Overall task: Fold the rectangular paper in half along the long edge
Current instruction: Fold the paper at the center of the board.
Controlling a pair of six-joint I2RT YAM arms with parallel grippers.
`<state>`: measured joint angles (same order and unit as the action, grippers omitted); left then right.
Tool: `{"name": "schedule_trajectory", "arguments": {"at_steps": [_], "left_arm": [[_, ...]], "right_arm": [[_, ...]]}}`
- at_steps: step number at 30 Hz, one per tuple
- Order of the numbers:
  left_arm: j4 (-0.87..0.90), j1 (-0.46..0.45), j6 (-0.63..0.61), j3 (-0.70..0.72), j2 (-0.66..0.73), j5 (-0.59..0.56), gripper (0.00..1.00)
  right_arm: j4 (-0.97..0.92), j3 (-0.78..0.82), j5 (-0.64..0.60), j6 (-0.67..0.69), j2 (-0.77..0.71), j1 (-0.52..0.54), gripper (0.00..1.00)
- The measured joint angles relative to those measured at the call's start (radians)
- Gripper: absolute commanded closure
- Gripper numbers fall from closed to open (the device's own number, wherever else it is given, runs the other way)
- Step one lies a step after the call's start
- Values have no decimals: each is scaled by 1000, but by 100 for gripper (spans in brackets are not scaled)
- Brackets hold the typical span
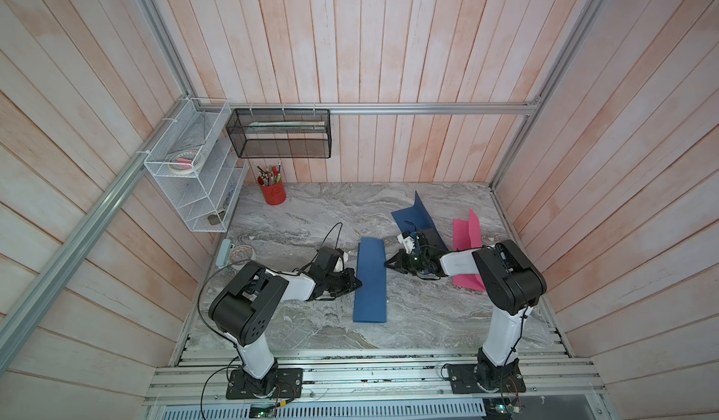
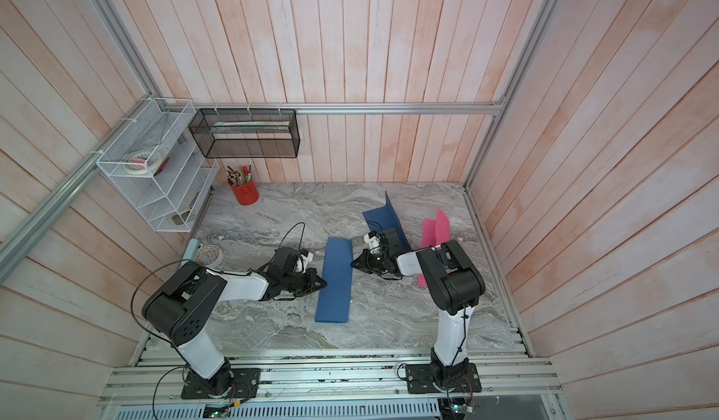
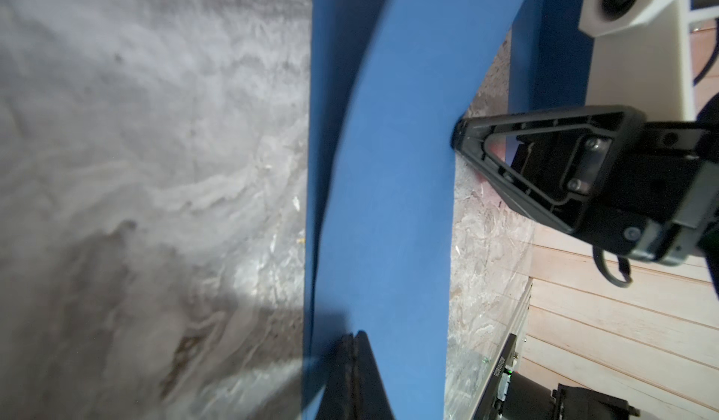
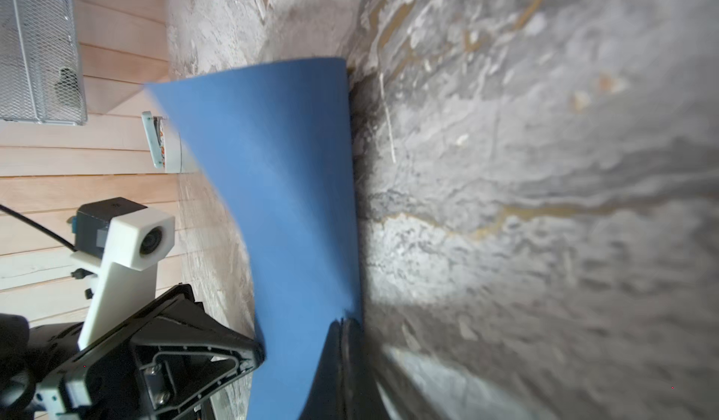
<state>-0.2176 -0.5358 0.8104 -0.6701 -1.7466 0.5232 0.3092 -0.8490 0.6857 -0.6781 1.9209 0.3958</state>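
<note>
The rectangular blue paper (image 1: pixel 371 282) (image 2: pixel 336 282) lies lengthwise in the middle of the marble table, doubled over, with its top layer (image 3: pixel 389 204) bowing up a little. My left gripper (image 1: pixel 358 283) (image 2: pixel 323 283) (image 3: pixel 356 334) is shut, its tip resting on the paper's left long edge. My right gripper (image 1: pixel 386 264) (image 2: pixel 352 264) (image 4: pixel 342 320) is shut too, its tip on the paper's right long edge (image 4: pixel 291 204), farther back. Nothing shows between either pair of jaws. Each wrist view also shows the opposite gripper touching the sheet.
A dark blue folded sheet (image 1: pixel 418 219) and a pink folded sheet (image 1: pixel 467 235) stand half open at the back right, behind the right arm. A red pencil cup (image 1: pixel 273 192) sits at the back left. A tape roll (image 1: pixel 241 252) and white wire rack (image 1: pixel 194 180) are at the left wall.
</note>
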Motion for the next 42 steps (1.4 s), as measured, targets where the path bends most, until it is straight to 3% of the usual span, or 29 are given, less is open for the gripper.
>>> {"name": "schedule_trajectory", "arguments": {"at_steps": [10, 21, 42], "left_arm": [[-1, 0, -2, 0, -1, 0, 100], [-18, -2, -2, -1, -10, 6, 100], [-33, -3, -2, -2, -18, 13, 100]], "right_arm": [[34, 14, 32, 35, 10, -15, 100], [-55, -34, 10, 51, -30, -28, 100], [5, -97, 66, 44, 87, -30, 100]]}}
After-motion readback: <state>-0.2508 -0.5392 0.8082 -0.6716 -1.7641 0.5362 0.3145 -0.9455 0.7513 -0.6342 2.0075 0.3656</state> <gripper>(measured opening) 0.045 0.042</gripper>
